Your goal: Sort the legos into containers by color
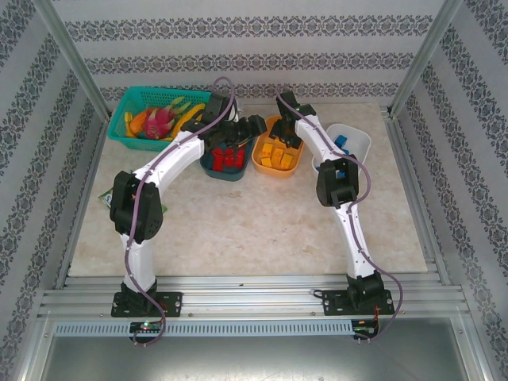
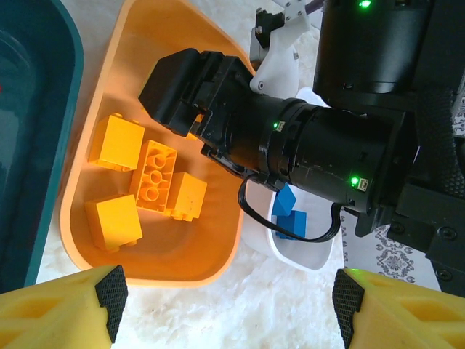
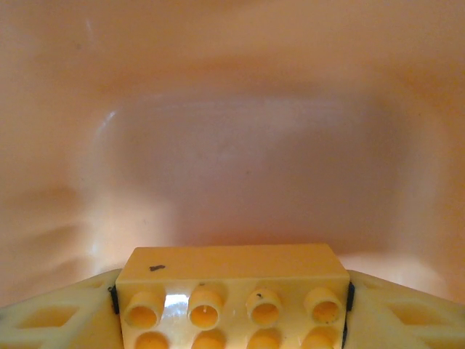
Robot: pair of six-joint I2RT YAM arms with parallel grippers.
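Note:
My right gripper (image 3: 231, 305) is down inside the orange container (image 3: 240, 145), opening around an orange-yellow lego (image 3: 232, 265) whose studs face the camera; both pads lie against its ends. Several more yellow legos (image 2: 156, 174) lie in that orange tub (image 2: 145, 273). My left gripper (image 2: 229, 298) hangs open high above the teal and orange tubs, nothing between its fingers. Red legos (image 1: 228, 156) lie in the dark teal-blue container (image 1: 208, 168). Blue legos (image 2: 289, 214) sit in the white container (image 2: 305, 254).
The right arm's black wrist (image 2: 327, 160) reaches over the orange and white tubs, close to my left gripper. A teal lattice basket of toy fruit (image 1: 151, 115) stands at the back left. The tabletop (image 1: 254, 230) stretches between the tubs and the arm bases.

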